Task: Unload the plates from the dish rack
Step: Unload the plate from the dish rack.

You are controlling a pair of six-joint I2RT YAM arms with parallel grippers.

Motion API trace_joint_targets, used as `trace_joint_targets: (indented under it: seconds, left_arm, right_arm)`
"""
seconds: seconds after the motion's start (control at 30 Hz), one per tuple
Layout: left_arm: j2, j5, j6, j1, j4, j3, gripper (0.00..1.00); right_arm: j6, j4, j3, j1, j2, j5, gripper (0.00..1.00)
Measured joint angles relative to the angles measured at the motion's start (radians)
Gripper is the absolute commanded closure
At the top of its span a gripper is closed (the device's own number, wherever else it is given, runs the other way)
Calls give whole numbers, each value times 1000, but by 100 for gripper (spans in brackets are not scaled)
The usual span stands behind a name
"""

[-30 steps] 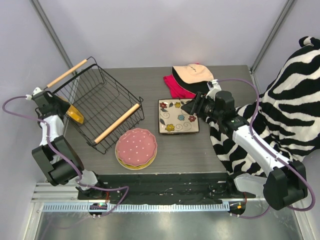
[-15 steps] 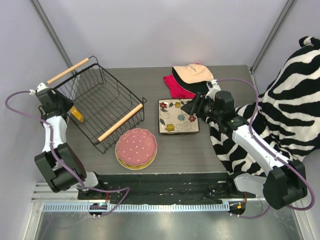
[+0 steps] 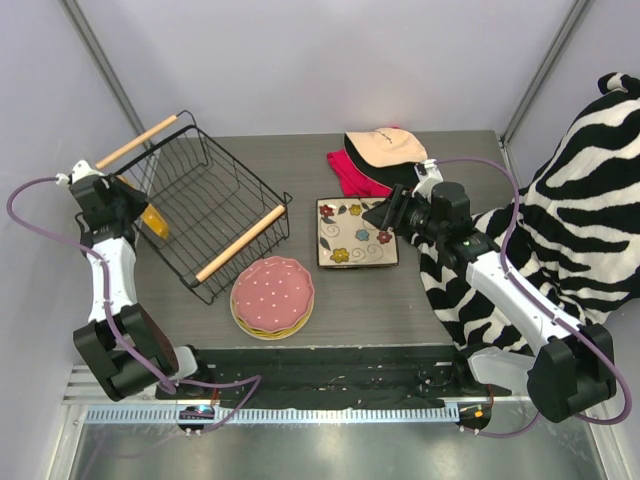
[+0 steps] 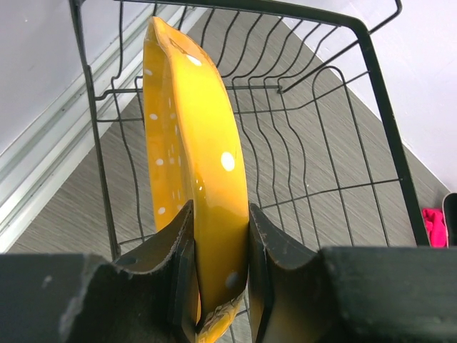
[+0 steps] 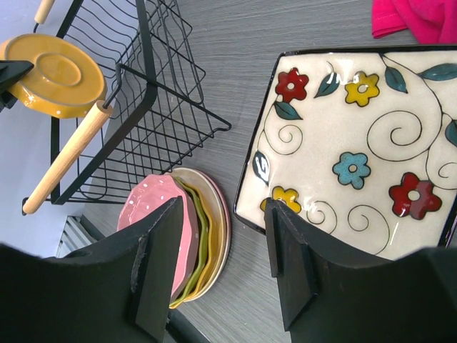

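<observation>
Left gripper [image 4: 220, 232]: it is squeezed tight on the orange plate, one finger on each side of the plate's bottom part.
Orange plate [image 4: 193, 143]: it stands up on its edge at the left end of the dish rack. It has small white dots. The black wires are right beside and behind it. I cannot tell if it touches them.
Dish rack [image 3: 205, 215]: a black wire basket on the left part of the table [image 3: 400, 300]. It has two light wooden handles [image 3: 238, 243], one at each end. Only the orange plate is at the rack.
Pile of round plates: it lies flat on the table, just beside the near right handle. The pink plate [image 3: 272, 293] with white dots is on top. The green plate [image 5: 198, 246] is under it. The cream-yellow plate [image 5: 220, 221] is at the bottom.
Square plate [image 3: 356, 232]: it lies flat on the table, to the right of the pile. It is cream with a dark rim and coloured flowers.
Right gripper [image 5: 225, 207]: its fingers are spread wide with nothing in them. It hangs over the right side of the square plate.
Cap [image 3: 385, 148]: cream and black, at the back of the table, on a pink cloth [image 3: 350, 170].
Zebra cloth [image 3: 590, 200]: it hangs at the far right, past the table edge.
</observation>
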Motion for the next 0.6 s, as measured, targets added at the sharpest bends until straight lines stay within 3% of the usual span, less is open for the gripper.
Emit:
trace_joint_targets:
  seconds: [0.33, 0.6]
  left_arm:
    - [-7, 43, 8, -29, 16, 0, 100]
    - [-99, 47, 74, -165, 16, 6, 100]
  right_arm:
    - [0, -1, 0, 0, 0, 0, 43]
    - [12, -1, 1, 0, 0, 7, 43]
